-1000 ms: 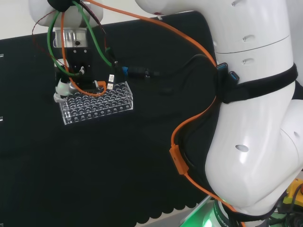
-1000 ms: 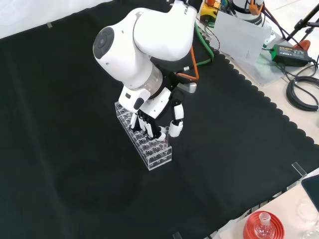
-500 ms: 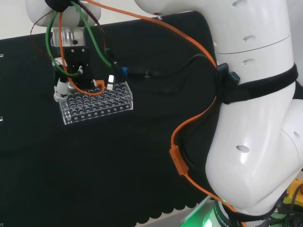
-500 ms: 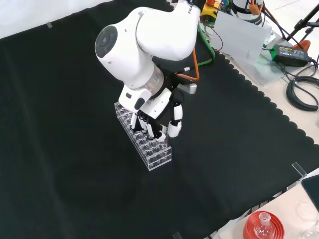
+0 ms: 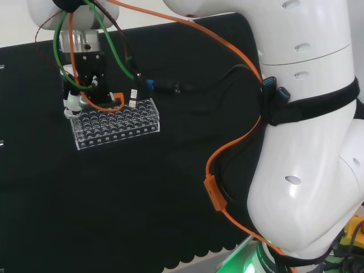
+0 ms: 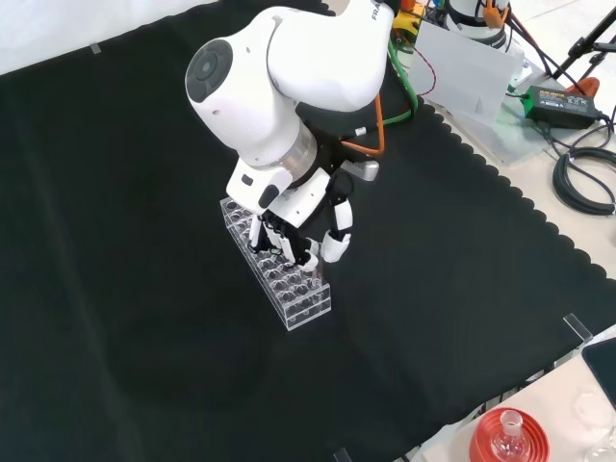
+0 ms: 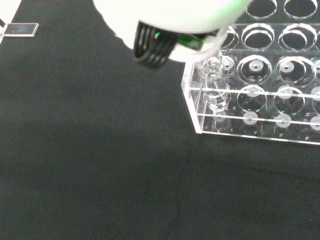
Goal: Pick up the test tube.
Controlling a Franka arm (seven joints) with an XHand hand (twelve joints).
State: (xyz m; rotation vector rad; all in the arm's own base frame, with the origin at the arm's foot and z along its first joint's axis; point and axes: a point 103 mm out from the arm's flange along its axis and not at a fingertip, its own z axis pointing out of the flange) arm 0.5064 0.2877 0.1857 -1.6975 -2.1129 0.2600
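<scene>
Over the last second we raised the robot hand (image 6: 289, 241), fingers curled around the test tube (image 7: 215, 85), which was now partly drawn up from a corner hole of the clear rack (image 6: 277, 281); extraction seemed underway.

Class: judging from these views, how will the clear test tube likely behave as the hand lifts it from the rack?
The test tube looks thin, clear and smooth, so probably light, slippery and fragile. Standing in a corner hole of the rack, it should slide straight up; tilting might jam it.
</scene>
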